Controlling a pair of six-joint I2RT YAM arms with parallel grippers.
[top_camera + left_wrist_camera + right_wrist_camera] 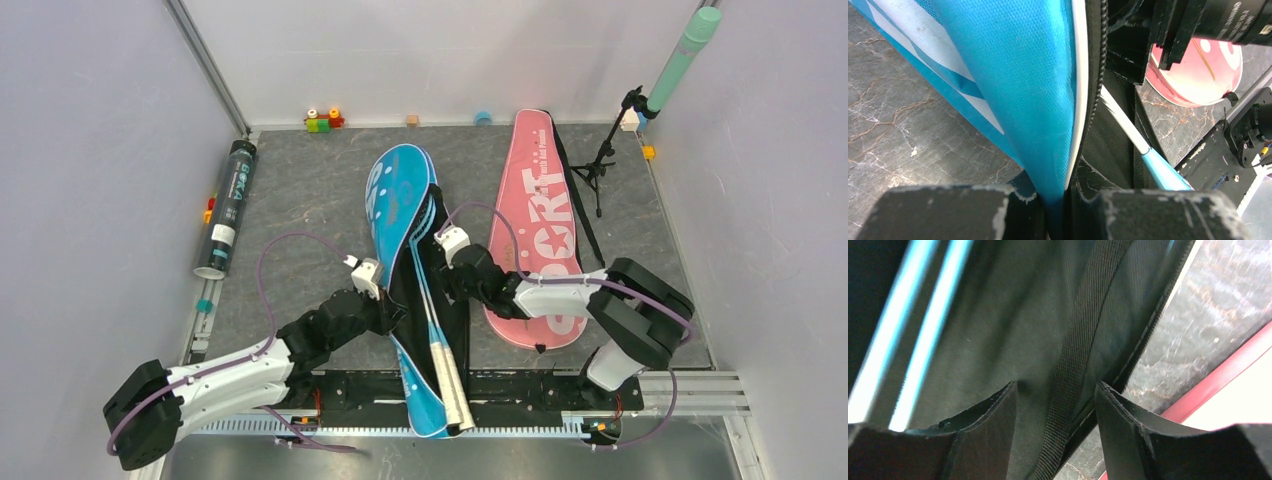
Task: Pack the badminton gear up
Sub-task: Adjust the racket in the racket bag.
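While the left gripper pinches the raised flap of the blue bag, that bag lies mid-table, its long axis running near to far and its rounded head pointing away, slightly left. White racket handles jut from its near end. The right gripper stands parted astride a black strap. The grey marbled table sits between white walls.

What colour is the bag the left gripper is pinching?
Bright blue bag, white edge; left wrist view shows it best.
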